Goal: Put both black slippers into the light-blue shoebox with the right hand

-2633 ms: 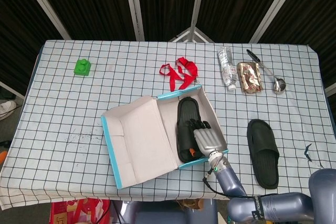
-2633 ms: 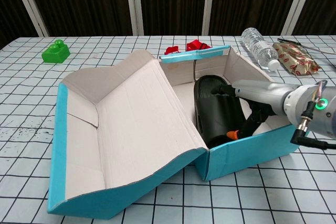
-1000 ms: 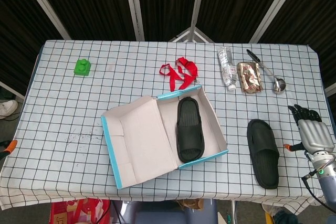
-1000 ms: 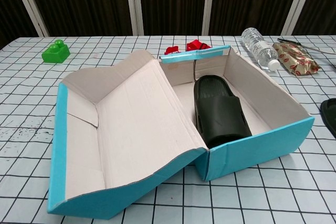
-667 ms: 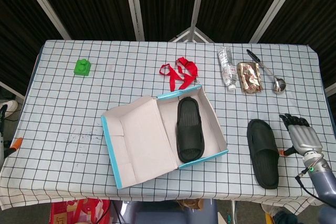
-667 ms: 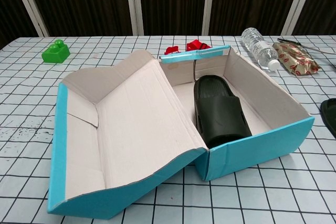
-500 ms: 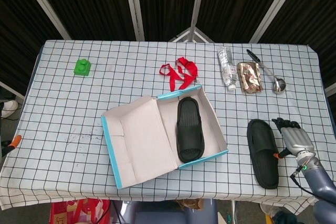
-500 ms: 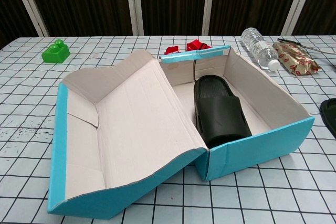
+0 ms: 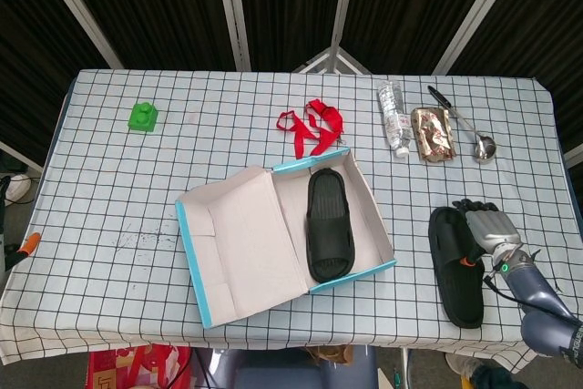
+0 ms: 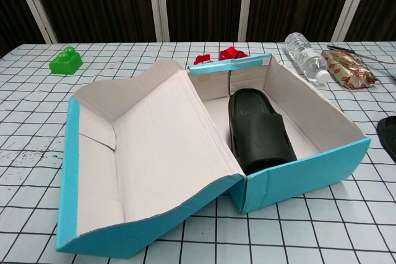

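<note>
One black slipper (image 9: 329,224) lies inside the open light-blue shoebox (image 9: 377,224), near the table's (image 9: 127,198) front edge at mid-width. The second slipper (image 9: 455,266) lies on the checkered cloth toward the front right corner, well apart from the box. The right hand (image 9: 485,230) rests against that slipper's right side, dark fingers (image 9: 471,208) beside its top end and thumb at its strap; whether it grips cannot be told. The left hand is partly in sight at the left edge.
</note>
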Robot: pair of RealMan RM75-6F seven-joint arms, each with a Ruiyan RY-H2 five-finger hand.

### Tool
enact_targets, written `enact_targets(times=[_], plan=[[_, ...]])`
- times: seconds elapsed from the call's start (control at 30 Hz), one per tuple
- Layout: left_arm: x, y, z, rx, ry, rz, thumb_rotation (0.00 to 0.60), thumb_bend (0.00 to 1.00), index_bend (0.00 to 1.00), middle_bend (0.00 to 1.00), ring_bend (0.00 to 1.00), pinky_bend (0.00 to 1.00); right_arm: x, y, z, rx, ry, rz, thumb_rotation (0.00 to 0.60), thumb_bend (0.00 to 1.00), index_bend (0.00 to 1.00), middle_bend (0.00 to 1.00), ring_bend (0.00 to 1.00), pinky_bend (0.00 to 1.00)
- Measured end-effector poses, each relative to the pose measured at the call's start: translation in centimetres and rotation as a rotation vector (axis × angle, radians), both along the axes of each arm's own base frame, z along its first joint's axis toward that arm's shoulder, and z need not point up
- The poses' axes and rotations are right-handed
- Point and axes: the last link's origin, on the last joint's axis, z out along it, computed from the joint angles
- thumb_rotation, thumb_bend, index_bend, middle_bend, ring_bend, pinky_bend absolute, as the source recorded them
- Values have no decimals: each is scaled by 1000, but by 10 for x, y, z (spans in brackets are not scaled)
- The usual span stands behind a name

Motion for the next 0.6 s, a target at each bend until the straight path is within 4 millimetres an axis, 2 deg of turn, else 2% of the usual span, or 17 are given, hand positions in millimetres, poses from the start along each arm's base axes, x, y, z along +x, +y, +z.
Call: enact_targets(times=[0.13, 0.23, 0.3, 0.4, 0.47, 0.6], plan=[[0, -1, 2, 4, 0, 6, 600, 121, 7, 0, 0, 16, 3, -7, 0, 17, -1, -28, 600, 132, 0, 30, 0, 0], [-1, -1, 2, 3, 5, 11, 600, 121, 7, 0, 0, 15, 6, -13, 1, 37, 2, -49, 600, 132, 18, 95, 4, 0], [-1, -1, 1, -1, 6, 14, 600, 121, 7, 0, 0, 15, 7, -17, 3, 48, 16, -59, 600, 132, 66, 154, 27, 0], [-1, -1, 1, -5, 5, 15, 600, 121, 7, 0, 0, 16, 8, -21, 6, 61, 36, -72, 600, 144, 202, 277, 100, 0], [-1, -1, 1, -7, 4, 12, 600, 121, 7, 0, 0, 16, 8, -22, 7, 69, 37, -85, 600, 215, 309, 350, 142, 0], [0, -1, 0, -11, 3, 9, 600, 121, 7, 0, 0, 16, 8, -23, 9, 55, 24, -95, 600, 367, 415, 465, 213, 0]])
